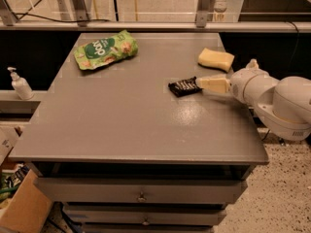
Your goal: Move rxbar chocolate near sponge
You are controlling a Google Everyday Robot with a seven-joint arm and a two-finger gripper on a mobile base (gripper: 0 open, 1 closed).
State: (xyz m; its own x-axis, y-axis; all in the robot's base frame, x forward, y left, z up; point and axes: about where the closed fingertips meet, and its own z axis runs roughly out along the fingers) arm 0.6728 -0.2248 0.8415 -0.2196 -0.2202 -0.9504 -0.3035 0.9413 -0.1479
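The rxbar chocolate [183,86], a small black wrapper with white lettering, lies at the table's right middle. My gripper [199,83] reaches in from the right, its cream fingers [213,84] open at the bar's right end, low at the table surface. The sponge [215,58], a pale yellow block, sits on the table behind and to the right of the bar, about a bar's length away. The white arm [272,97] hangs over the table's right edge.
A green snack pouch [106,49] lies at the table's back left. The grey table [121,130] has drawers below its front edge. A soap dispenser [19,84] stands on a ledge to the left. A railing runs behind the table.
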